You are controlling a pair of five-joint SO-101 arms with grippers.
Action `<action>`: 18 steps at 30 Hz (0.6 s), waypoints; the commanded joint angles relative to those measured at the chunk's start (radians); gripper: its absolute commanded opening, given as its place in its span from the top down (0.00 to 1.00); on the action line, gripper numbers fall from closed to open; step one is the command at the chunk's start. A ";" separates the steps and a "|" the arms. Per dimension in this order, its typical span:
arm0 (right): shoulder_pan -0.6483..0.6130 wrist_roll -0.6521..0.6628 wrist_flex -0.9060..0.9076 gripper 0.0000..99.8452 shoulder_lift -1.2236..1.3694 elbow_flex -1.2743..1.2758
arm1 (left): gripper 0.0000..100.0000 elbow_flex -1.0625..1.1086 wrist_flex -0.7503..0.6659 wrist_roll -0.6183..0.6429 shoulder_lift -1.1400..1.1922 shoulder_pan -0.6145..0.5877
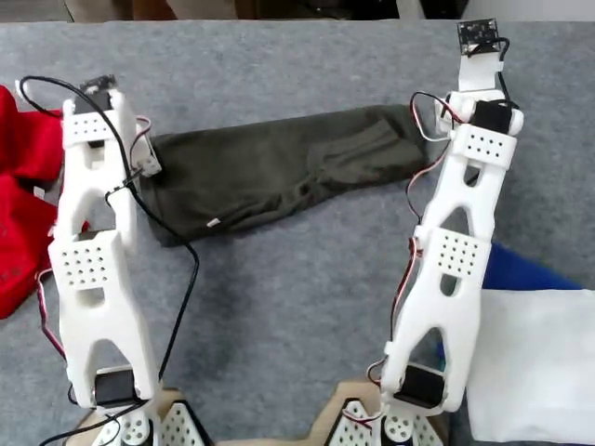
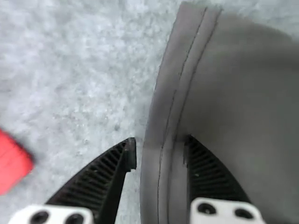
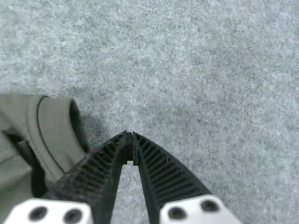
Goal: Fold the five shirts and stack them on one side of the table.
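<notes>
Nearest on the right, a flat white shirt (image 1: 535, 362) lies over a blue one (image 1: 516, 269) (mostly covered), and a red shirt (image 1: 23, 186) runs off the left edge. Mid-table, the olive-green shirt (image 1: 279, 172) lies folded into a long wrinkled band between the arms, its ends close beside them. The left gripper (image 2: 160, 140) stands apart astride its stitched hem, while the right gripper (image 3: 130, 134) is pressed together over the grey felt table (image 1: 279, 307) just beside the shirt's other end.

- Desk (image 1: 279, 316) covering is reading as grey felt-like cloth, matt and rough.
- Olive shirt (image 1: 279, 172) is showing matt, smooth cloth with a stitched hem.
- Left arm (image 1: 93, 269) and right arm (image 1: 456, 260) are showing smooth white plastic; jaws ribbed matt black plastic.
</notes>
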 commanded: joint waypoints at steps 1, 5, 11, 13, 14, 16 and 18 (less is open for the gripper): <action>0.004 0.006 -0.017 0.99 -0.088 -0.042 | 0.82 -0.008 -0.037 0.002 0.021 -0.012; 0.004 0.006 -0.015 0.99 -0.088 -0.042 | 0.81 -0.044 -0.029 0.002 0.047 -0.014; 0.004 0.006 -0.014 0.99 -0.088 -0.042 | 0.86 -0.080 0.012 -0.015 0.087 -0.011; 0.004 0.006 -0.014 0.99 -0.088 -0.042 | 0.91 -0.097 0.021 -0.009 0.099 -0.008; 0.005 0.006 -0.014 0.99 -0.088 -0.042 | 0.94 -0.103 0.025 -0.006 0.105 0.000; 0.005 0.006 -0.012 0.99 -0.088 -0.042 | 0.98 -0.106 0.025 -0.006 0.122 0.023; 0.005 0.005 -0.012 0.99 -0.088 -0.042 | 0.98 -0.104 0.025 -0.006 0.127 0.031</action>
